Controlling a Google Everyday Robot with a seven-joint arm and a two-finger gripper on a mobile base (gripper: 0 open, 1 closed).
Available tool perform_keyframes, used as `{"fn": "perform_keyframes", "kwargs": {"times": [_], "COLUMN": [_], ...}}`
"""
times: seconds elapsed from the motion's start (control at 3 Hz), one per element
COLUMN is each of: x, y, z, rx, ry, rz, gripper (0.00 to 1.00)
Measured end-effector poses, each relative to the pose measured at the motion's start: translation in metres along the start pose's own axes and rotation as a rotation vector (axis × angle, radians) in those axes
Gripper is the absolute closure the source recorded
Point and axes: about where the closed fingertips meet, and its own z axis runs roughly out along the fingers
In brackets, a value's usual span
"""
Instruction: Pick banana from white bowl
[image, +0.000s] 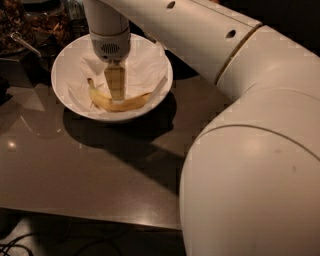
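The white bowl (70, 60) stands at the back left of the dark table, lined with crumpled white paper. The yellow banana (135, 102) lies curved along the bowl's near side, its dark-tipped stem (90, 81) pointing left and up. My gripper (116, 97) hangs straight down from the white wrist (110, 42) into the bowl, and its tip reaches the middle of the banana. Only the upper edge of the banana's midsection is hidden behind it.
The glossy dark table (90, 170) runs to a front edge near the bottom. Dark containers and a metal utensil (22, 42) crowd the back left corner. My large white arm (250, 150) fills the right side. Cables (20, 245) lie on the floor below.
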Motion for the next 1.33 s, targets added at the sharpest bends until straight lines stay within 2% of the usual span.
{"fn": "perform_keyframes", "kwargs": {"times": [1.33], "x": [0.002], "y": [0.000], "z": [0.061], "rx": [-0.161], "ry": [-0.038], "rz": [0.029], "gripper": [0.33]}}
